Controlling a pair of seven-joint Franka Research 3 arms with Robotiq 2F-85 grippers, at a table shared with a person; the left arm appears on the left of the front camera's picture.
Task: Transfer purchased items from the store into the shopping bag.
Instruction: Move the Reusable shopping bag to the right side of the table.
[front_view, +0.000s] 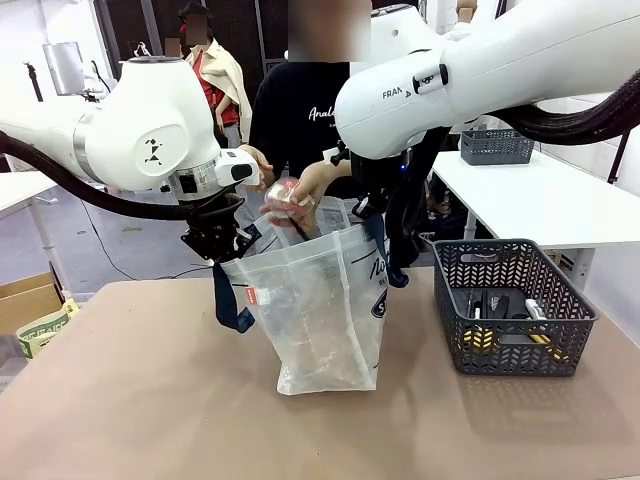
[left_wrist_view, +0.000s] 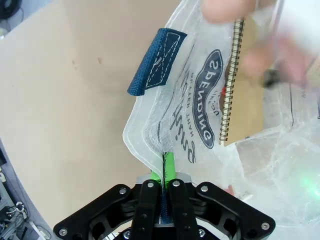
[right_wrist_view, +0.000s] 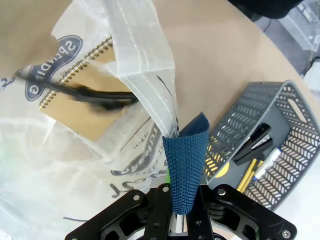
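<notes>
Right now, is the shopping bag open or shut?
Open: left gripper and right gripper hold the shopping bag mouth apart; a spiral notebook shows inside.

Left arm (front_view: 150, 140) comes in from the left, wrist bent down. The left gripper (front_view: 222, 240) points downward, its fingers (left_wrist_view: 170, 162) pressed together with green pads meeting, pinching a bag strap (front_view: 232, 300) between them. Right arm (front_view: 480, 70) reaches across the middle, wrist down. The right gripper (front_view: 372, 200) is clamped on the other strap (right_wrist_view: 186, 160), which folds up just past its fingertips. Grippers sit apart at similar height. A person's hand (front_view: 300, 192) is between the two sets of fingers.
</notes>
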